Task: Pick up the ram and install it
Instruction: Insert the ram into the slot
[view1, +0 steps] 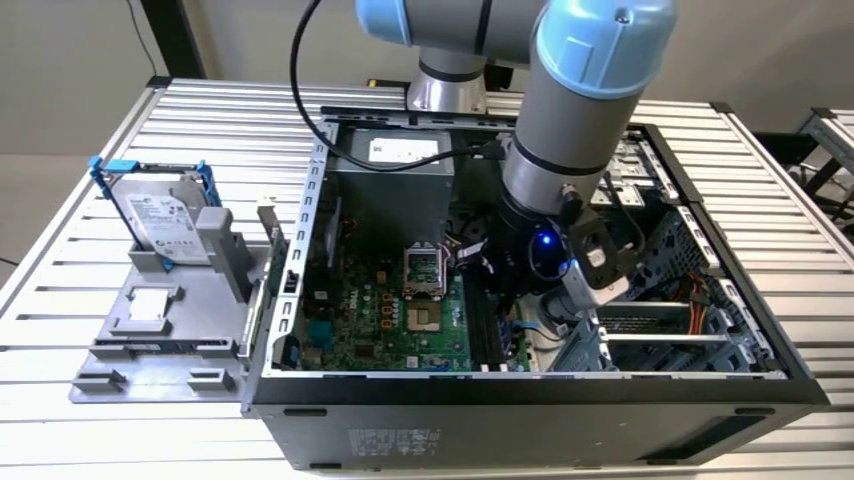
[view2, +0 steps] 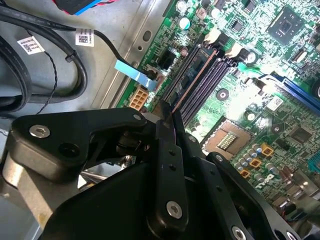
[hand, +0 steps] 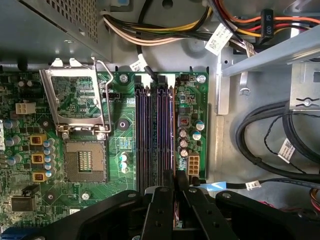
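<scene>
Little print legible: "DELL" on the motherboard in exterior view. White tags with barcode marks on black cables (view2: 35, 45) beside motherboard (hand: 190, 100); characters too small. White label on hard drive (view1: 167, 220) left of case (view1: 534, 400) in exterior view: unreadable.

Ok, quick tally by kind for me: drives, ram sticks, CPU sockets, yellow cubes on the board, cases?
drive: 1
ram: 1
CPU socket: 1
yellow cubes: 3
case: 1
Total: 7
</scene>
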